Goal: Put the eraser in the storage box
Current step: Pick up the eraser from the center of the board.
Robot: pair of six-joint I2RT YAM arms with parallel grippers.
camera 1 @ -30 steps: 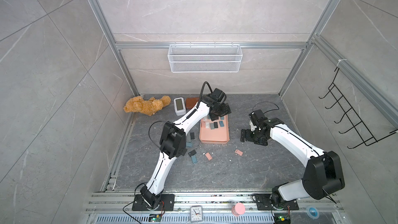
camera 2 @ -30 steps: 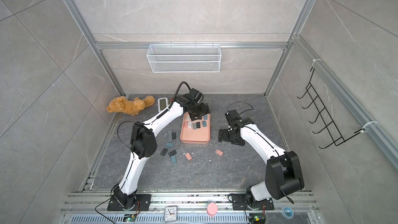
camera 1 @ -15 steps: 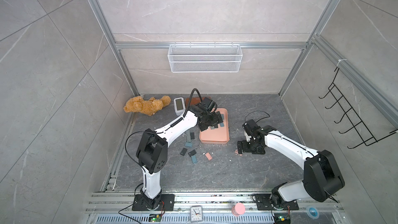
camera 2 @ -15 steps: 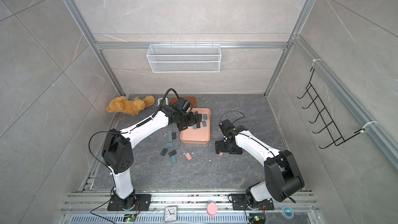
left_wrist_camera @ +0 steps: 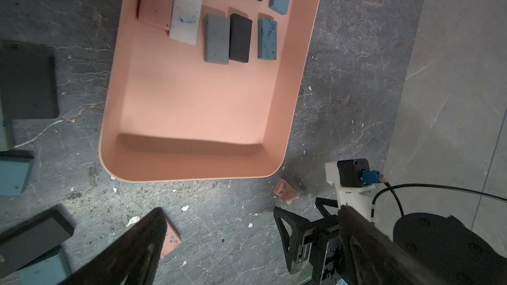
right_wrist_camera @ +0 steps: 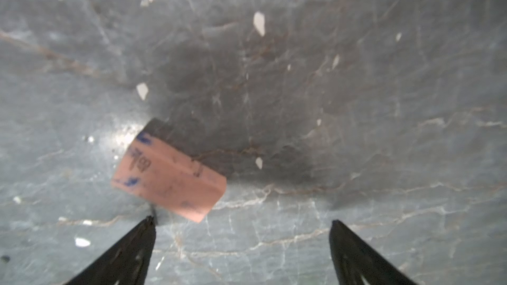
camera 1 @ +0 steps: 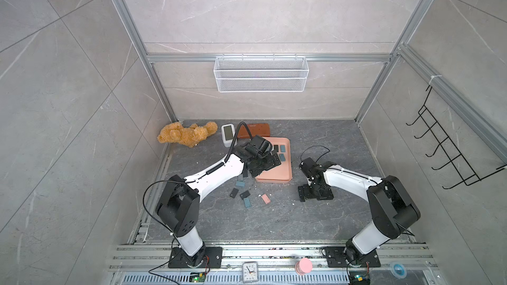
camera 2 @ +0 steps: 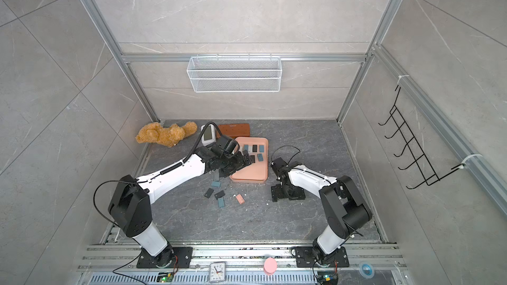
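The storage box (camera 1: 274, 174) is a salmon-pink tray at mid floor, seen in both top views (camera 2: 251, 172) and in the left wrist view (left_wrist_camera: 197, 111); several erasers lie in its far part. A pink eraser (right_wrist_camera: 168, 176) lies on the floor just ahead of my right gripper (right_wrist_camera: 241, 220), nearer one finger; the gripper is open and low, right of the box (camera 1: 315, 196). The top views hide this eraser under the gripper; it shows in the left wrist view (left_wrist_camera: 284, 191). My left gripper (left_wrist_camera: 251, 211) is open and empty, over the box's near left corner (camera 1: 263, 165).
Several loose erasers (camera 1: 244, 194) and a second pink eraser (camera 1: 265, 198) lie on the floor near the box's near left corner. A teddy bear (camera 1: 186, 135), white device (camera 1: 227, 134) and brown case (camera 1: 255, 130) sit at the back. A wire basket (camera 1: 260, 74) hangs on the wall.
My left arm drew back from the far part of the box to its near left corner, its jaws spreading wider. My right gripper moved nearer and lower, over the pink eraser.
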